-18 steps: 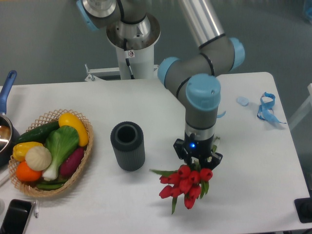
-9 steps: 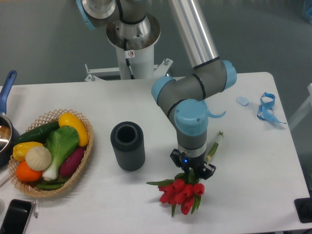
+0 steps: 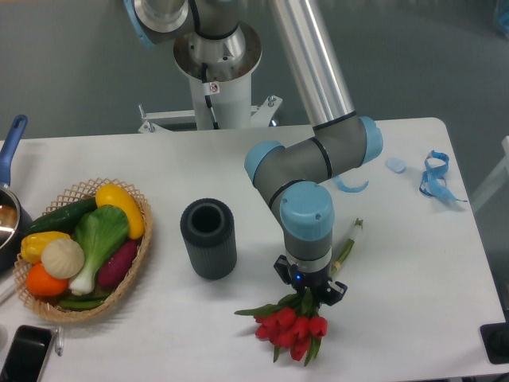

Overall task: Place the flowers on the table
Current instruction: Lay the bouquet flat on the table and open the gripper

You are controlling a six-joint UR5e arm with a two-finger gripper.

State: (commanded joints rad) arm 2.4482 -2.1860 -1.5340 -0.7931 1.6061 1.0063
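Note:
The flowers [image 3: 291, 329], a bunch of red tulips with green leaves, lie low over the white table [image 3: 413, 263] near its front edge, blooms pointing toward the front. Their pale green stems [image 3: 347, 243] stick out behind and to the right of the wrist. My gripper [image 3: 310, 293] points straight down and is shut on the bunch just behind the blooms. The fingertips are plainly visible. I cannot tell whether the blooms touch the tabletop.
A dark grey ribbed cylinder vase [image 3: 208, 237] stands upright left of the gripper. A wicker basket [image 3: 79, 247] of vegetables sits at the left. A blue ribbon [image 3: 434, 177] lies at the back right. A black phone [image 3: 24, 354] rests at the front left corner.
The gripper has travelled toward the table's front edge and slightly left with the flowers, and has come lower. The stem end now shows beside the wrist.

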